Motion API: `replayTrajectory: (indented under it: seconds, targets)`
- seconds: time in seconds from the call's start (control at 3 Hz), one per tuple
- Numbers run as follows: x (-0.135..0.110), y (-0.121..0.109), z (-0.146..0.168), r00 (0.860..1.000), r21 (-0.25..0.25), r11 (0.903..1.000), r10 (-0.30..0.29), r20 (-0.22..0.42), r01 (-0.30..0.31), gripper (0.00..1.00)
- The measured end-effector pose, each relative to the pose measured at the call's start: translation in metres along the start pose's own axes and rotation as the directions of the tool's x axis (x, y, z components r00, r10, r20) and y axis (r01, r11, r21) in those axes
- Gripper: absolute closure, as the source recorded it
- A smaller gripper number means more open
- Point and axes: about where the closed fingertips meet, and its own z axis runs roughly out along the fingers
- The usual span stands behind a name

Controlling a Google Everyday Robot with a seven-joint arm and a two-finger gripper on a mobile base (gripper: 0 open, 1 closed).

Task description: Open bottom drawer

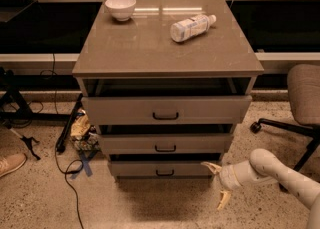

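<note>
The gripper [216, 184] of the single arm [282, 174] is held low over the floor at the near right corner of the grey-brown cabinet [150, 48], its two pale fingers [210, 166] spread apart and closed on nothing. The bottom drawer [132, 169], lowest of three, is seen just above the floor, with its small black bar handle [164, 173] set at the centre of the front panel. The handle lies to the left of the gripper and slightly farther back, and its long axis runs left to right, level with the floor. The upper finger is pointed toward the panel's right end, and whether it touches the panel cannot be told. The lower finger is angled down toward the floor. How far the bottom drawer stands out is hard to judge, as its upper edge is shadowed by the middle drawer [130, 144]. The arm is cut off at the right edge, and the base is out of view.
</note>
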Motion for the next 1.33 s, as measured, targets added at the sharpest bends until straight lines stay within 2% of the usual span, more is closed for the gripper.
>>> replayTrajectory:
  seconds: [0.33,0.67,1.0,1.33]
  targets:
    - [0.022,-0.002,0.021,0.999,0.014,0.9996,-0.025,-0.039,0.026,0.00]
    - [0.062,-0.011,0.051,0.990,0.058,0.9939,-0.087,-0.108,0.094,0.00]
    - [0.097,-0.028,0.081,0.966,0.130,0.9731,-0.163,-0.200,0.191,0.00]
    - [0.097,-0.028,0.081,0.966,0.130,0.9730,-0.163,-0.200,0.191,0.00]
